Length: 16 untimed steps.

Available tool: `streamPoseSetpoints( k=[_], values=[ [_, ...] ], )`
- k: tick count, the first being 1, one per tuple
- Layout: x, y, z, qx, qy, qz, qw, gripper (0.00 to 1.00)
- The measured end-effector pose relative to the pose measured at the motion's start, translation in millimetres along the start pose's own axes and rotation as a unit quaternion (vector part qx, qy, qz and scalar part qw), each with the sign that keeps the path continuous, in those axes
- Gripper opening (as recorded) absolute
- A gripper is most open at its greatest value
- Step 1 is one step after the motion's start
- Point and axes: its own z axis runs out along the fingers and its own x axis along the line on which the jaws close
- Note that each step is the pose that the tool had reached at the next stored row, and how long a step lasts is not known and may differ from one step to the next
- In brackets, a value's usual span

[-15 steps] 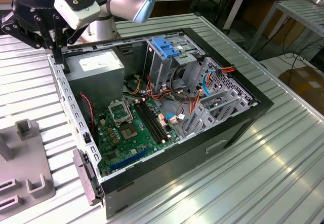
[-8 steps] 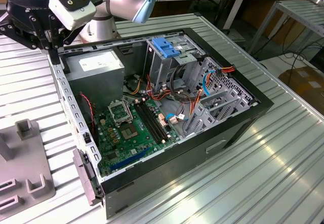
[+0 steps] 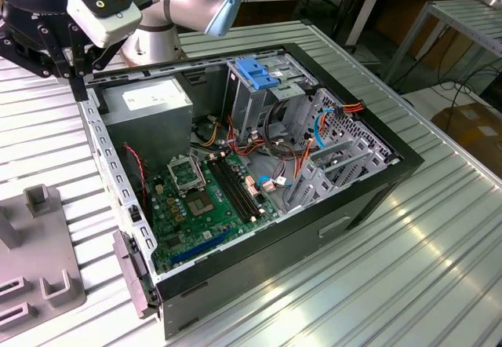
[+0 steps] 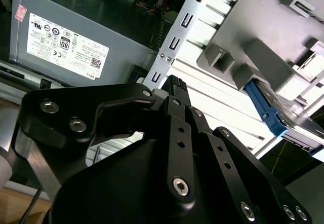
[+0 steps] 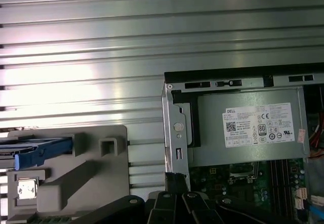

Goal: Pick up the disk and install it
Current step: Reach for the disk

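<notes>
Disk [image 5: 43, 150]: sits in grey holder block [image 5: 96, 181] on slatted table [image 5: 101, 41] (blue rail seen in both wrist views), outside PC case [image 3: 314, 229], apart from it.
Gripper [image 4: 174, 83]: fingers pressed together, nothing held; pointing down over case rim [image 5: 174, 127] by pwr supply [image 5: 243, 127].
Bare table strip btw. holder and case.

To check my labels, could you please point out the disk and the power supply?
disk [image 5: 43, 150], first wrist view, on its blue side rail.
power supply [image 5: 258, 125], first wrist view, on its white sticker.
</notes>
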Motion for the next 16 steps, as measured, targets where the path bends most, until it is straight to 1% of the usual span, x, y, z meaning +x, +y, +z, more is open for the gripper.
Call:
streamPoseSetpoints(
  k=[4,6,9,10,14,16],
  values=[
    [5.7,-0.5,-0.2,0.0000,0.0000,0.000,1.00000,0.10],
    [10.0,-0.8,-0.3,0.0000,0.0000,0.000,1.00000,0.10],
    [14.2,-1.1,-0.4,0.0000,0.0000,0.000,1.00000,0.10],
    [16.5,-1.3,-0.4,0.0000,0.0000,0.000,1.00000,0.10],
    [21.4,-1.6,-0.6,0.0000,0.0000,0.000,1.00000,0.10],
    [24.9,-1.9,-0.7,0.0000,0.0000,0.000,1.00000,0.10]
  ],
)
